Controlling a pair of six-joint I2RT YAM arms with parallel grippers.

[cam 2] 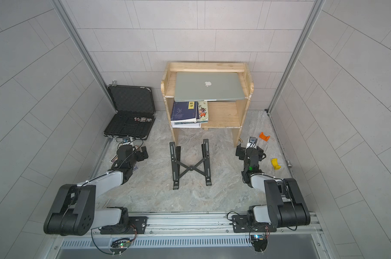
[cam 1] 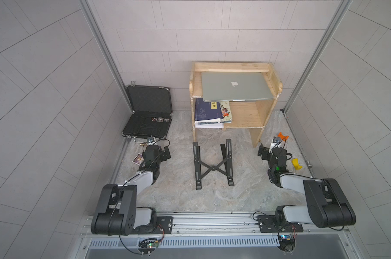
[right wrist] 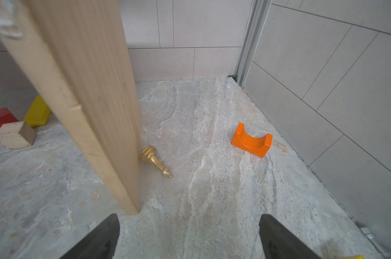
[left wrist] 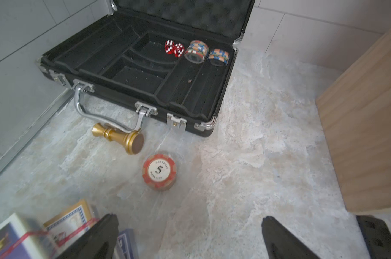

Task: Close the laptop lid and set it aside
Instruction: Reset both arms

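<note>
The silver-grey laptop (cam 1: 221, 89) (cam 2: 190, 89) lies flat on the top board of a wooden shelf at the back, in both top views. The laptop lid (cam 1: 252, 86) (cam 2: 226, 86) is down, apple logo facing up, and the front edge overhangs the board a little. My left gripper (left wrist: 190, 220) hangs open over bare table, near a black briefcase, far from the laptop. Open too, my right gripper (right wrist: 188, 219) is low beside the shelf's right leg. Neither holds anything.
A black folding stand (cam 1: 212, 164) sits mid-table. The open briefcase (cam 1: 145, 125) is back left. Books (cam 1: 206, 111) lie on the wooden shelf's (cam 1: 274, 89) lower board. Scattered: a chip stack (left wrist: 159, 171), gold chess pieces (left wrist: 120, 136) (right wrist: 155, 161), card decks (left wrist: 71, 218), an orange block (right wrist: 251, 140) and a yellow block (cam 1: 296, 163).
</note>
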